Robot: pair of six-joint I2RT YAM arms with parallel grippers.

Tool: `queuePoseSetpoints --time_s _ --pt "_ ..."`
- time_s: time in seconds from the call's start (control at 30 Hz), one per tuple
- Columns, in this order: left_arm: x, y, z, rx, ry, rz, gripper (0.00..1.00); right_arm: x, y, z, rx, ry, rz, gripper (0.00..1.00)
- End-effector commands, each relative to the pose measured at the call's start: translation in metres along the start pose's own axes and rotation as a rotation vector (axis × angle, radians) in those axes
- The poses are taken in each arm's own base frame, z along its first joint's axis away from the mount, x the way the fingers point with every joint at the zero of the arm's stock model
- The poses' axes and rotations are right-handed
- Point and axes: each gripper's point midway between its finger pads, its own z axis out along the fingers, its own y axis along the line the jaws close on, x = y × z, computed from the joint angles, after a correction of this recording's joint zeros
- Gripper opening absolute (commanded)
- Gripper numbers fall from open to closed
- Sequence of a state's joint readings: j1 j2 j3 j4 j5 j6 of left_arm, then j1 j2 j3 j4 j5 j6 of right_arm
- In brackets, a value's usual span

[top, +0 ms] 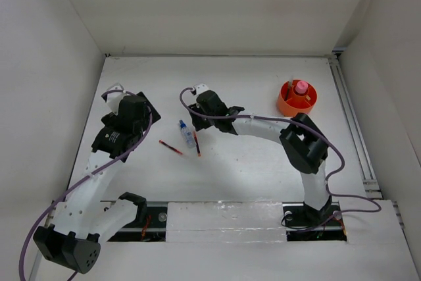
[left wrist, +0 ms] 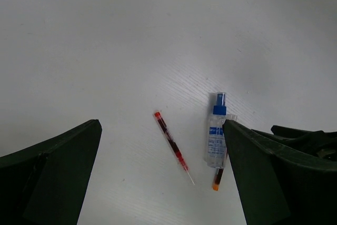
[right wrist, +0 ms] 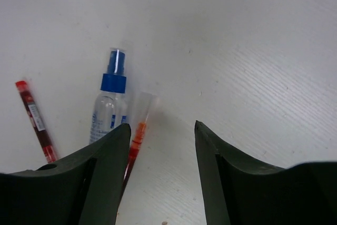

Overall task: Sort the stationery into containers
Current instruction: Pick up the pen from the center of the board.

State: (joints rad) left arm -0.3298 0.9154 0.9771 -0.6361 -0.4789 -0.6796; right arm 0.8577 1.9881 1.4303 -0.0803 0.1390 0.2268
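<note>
White tabletop (top: 263,169): only the overhead view shows the orange tub (top: 284,106).

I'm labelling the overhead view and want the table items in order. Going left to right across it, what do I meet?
A red pen lying alone → clear blue-capped bottle → second red pen, close beside the bottle → orange tub, holding a pink-capped cylinder.

Overhead plus two wrist close-ups of bottle (left wrist: 216,136)
</note>
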Motion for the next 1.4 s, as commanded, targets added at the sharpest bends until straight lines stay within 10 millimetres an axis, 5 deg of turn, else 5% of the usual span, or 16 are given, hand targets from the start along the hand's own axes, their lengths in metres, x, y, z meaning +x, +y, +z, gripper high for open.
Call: queuePoseSetpoints --time_s 0.0,0.33,1.37 --pt "-0.017 -0.006 -0.008 0.023 -0.037 -0.021 1.0 -0.024 0.007 -0.005 0.044 -0.036 0.049 0.58" --pt "-0.012 -0.009 -0.005 0.034 -0.019 -0.008 1.0 -0.006 0.023 0.011 0.08 0.018 0.027 0.5" --pt "-0.013 -0.013 -0.01 0.076 -0.026 -0.007 1.0 0.034 0.01 0.037 0.157 0.149 -0.012 0.46"
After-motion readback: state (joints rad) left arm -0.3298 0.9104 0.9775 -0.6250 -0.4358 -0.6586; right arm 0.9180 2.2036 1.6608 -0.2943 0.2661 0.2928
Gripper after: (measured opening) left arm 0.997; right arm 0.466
